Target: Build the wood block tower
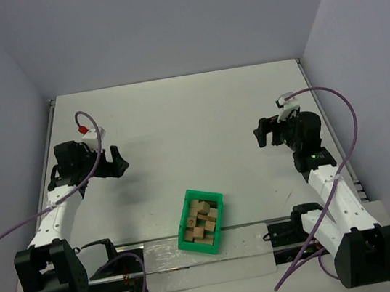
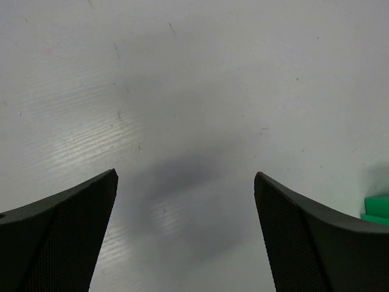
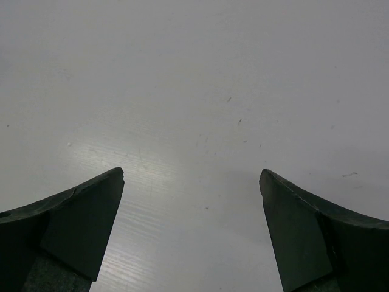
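Hands both hang released: the left hand (image 1: 116, 161) and right hand (image 1: 261, 134) show jaws spread wide above the surface (image 1: 191, 117), gripping nothing. They sit well apart, one on each side, probably to leave the middle free for building. The blocks (image 1: 202, 218) lie jumbled in the green bin (image 1: 195, 243) near the front edge; their number is hard to count. No tower stands yet.
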Tool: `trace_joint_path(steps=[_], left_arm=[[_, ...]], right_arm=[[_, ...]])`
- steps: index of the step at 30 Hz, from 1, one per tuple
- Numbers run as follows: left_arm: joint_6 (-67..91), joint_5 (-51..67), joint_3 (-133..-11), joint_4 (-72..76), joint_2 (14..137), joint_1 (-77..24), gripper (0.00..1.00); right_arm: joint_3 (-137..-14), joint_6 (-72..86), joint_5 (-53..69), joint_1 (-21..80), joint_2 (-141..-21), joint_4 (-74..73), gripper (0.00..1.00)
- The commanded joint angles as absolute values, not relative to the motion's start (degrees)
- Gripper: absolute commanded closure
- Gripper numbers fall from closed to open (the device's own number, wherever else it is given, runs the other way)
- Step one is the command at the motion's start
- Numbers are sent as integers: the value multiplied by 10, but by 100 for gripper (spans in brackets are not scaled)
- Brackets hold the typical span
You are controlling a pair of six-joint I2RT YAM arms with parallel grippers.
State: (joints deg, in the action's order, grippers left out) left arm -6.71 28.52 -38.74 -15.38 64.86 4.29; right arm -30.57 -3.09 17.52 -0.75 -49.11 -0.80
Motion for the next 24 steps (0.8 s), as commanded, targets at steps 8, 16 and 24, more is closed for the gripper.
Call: trace_joint_path(steps=[8, 16, 24], left_arm=[[-244, 325, -510, -284, 658, -142, 1], [-324, 355, -643, -355, 761, -282, 5], [-435, 371, -693, -423, 888, -397, 28]], right_arm=[[-332, -34, 187, -11, -505, 4, 0], [-345, -24, 218, -18, -522, -20, 0], [-366, -19, 247, -47, -543, -38, 0]])
